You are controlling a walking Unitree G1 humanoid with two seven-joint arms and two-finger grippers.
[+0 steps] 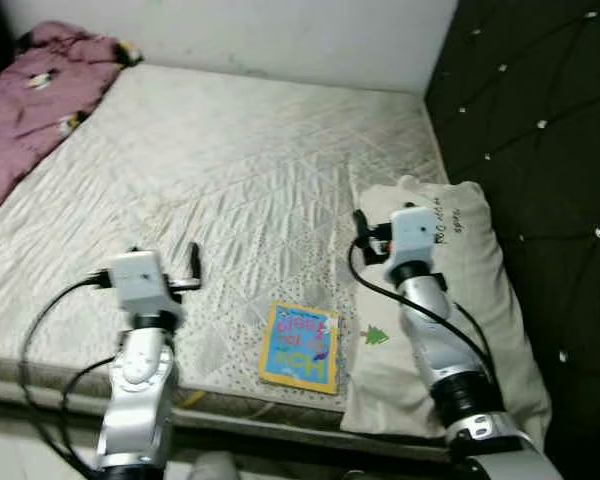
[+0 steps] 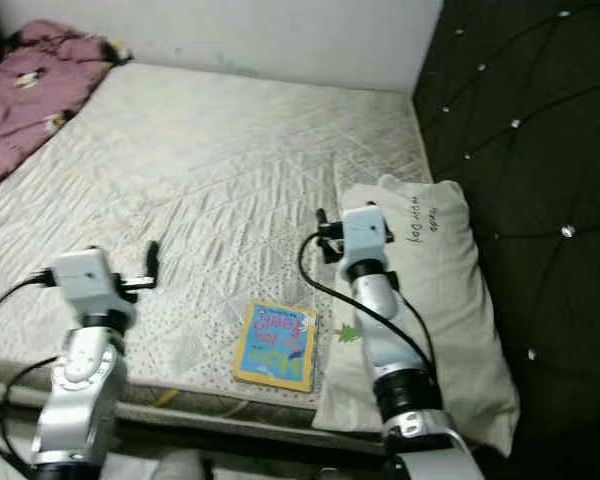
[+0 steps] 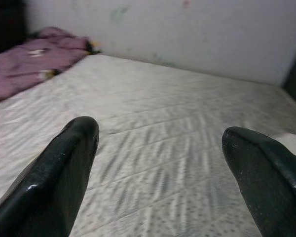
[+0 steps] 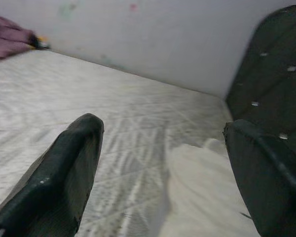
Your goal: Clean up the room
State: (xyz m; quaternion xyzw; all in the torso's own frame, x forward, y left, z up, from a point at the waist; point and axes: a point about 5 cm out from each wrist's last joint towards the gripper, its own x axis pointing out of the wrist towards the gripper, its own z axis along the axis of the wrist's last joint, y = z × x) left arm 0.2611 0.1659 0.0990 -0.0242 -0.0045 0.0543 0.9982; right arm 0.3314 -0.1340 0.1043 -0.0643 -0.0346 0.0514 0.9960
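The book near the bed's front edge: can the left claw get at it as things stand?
Probably yes. The book lies flat on the mattress with nothing on it, and the open left claw hovers just beside it with bare mattress between.

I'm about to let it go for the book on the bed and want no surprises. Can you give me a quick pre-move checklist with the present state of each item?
1. Left gripper open and empty: ok, its fingers are spread over the bare mattress.
2. Right gripper open and empty: ok, held above the pillow.
3. Book reachable: ok, it lies flat near the mattress's front edge, between the two arms.
4. Book free of clutter: ok, nothing lies on it; the pillow sits beside it.
5. Purple blanket out of the way: ok, bunched at the far corner.
6. Book's grip edge raised: cannot tell.
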